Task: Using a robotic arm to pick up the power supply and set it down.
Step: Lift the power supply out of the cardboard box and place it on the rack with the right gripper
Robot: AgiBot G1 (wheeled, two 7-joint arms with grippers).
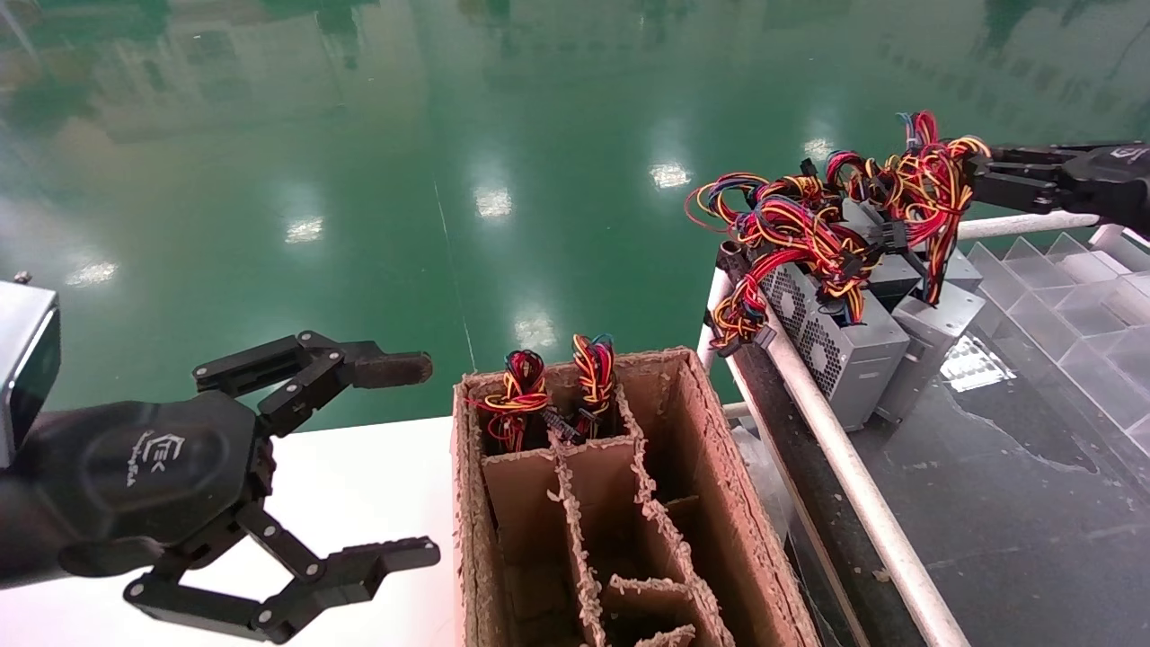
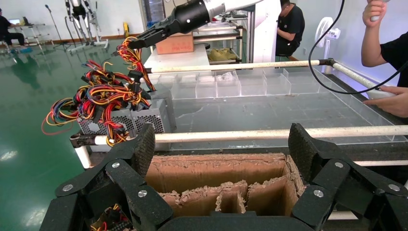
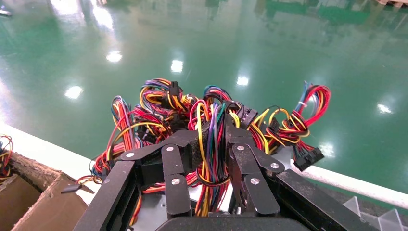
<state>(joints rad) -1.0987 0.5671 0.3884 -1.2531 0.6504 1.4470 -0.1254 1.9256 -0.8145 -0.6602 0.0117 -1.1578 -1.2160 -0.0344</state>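
Observation:
Two grey power supplies (image 1: 840, 350) with honeycomb vents lean at the far end of the dark bench on the right, their red, yellow and black wires (image 1: 809, 225) tangled above them. My right gripper (image 1: 975, 171) reaches in from the right and is shut on a bundle of these wires (image 3: 211, 144), pinched between its fingers (image 3: 180, 159). The left wrist view shows that gripper (image 2: 139, 42) from across the bench, above the power supplies (image 2: 144, 120). My left gripper (image 1: 429, 460) hangs open and empty at the lower left, beside the cardboard box (image 2: 216, 168).
The cardboard box (image 1: 719, 476) has ragged dividers; two wire bundles (image 1: 521, 386) stick out of its far compartments. A white rail (image 1: 844, 467) edges the bench. Clear plastic dividers (image 1: 1069, 296) lie at the right. A person's hands hold white devices at the bench's right end in the left wrist view.

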